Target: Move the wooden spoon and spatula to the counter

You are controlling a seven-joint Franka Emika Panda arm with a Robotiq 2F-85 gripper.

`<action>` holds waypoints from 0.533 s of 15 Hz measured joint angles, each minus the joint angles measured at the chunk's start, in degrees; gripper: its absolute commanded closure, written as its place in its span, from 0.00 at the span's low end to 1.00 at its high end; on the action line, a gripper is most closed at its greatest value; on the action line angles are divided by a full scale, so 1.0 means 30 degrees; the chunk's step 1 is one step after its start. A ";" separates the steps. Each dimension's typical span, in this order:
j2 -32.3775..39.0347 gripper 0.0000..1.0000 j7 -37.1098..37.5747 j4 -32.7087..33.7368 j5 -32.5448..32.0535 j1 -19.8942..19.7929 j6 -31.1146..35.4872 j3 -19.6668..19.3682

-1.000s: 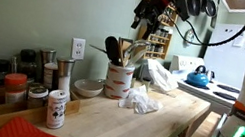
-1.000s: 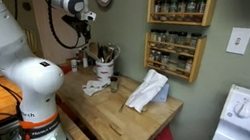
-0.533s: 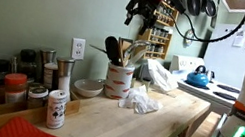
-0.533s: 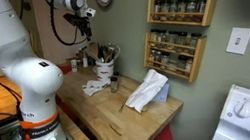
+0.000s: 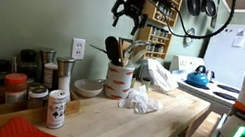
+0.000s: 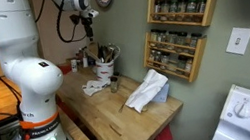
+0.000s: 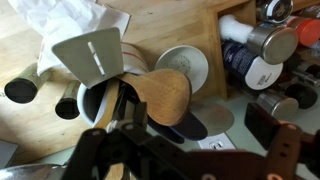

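Note:
A cream crock (image 5: 119,79) stands on the butcher-block counter (image 5: 158,126) by the wall and holds several utensils. The spatula's dark head (image 5: 112,48) sticks up at its left, with pale wooden utensils (image 5: 137,52) beside it. In the wrist view I look down on a rounded wooden spoon head (image 7: 165,95), the dark blue-black spatula head (image 7: 165,126) and a pale slotted turner (image 7: 90,55). My gripper (image 5: 130,15) hangs open and empty well above the crock. It also shows in an exterior view (image 6: 85,21) and in the wrist view (image 7: 195,160).
A crumpled white cloth (image 5: 140,100) lies by the crock and another (image 6: 149,91) further along the counter. A white bowl (image 5: 87,88), spice jars (image 5: 18,86), a white bottle (image 5: 56,108) and a red mat (image 5: 30,132) are there. A blue kettle (image 5: 198,77) sits on the stove. Spice racks (image 6: 181,10) hang on the wall.
My gripper has moved sideways towards the wall, from beside the spice rack to a spot over the crock. It stays open and empty. The utensils have not moved.

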 measured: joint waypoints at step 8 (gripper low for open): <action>0.1842 0.00 0.5102 0.1578 -0.1051 0.1007 -0.0932 -0.0670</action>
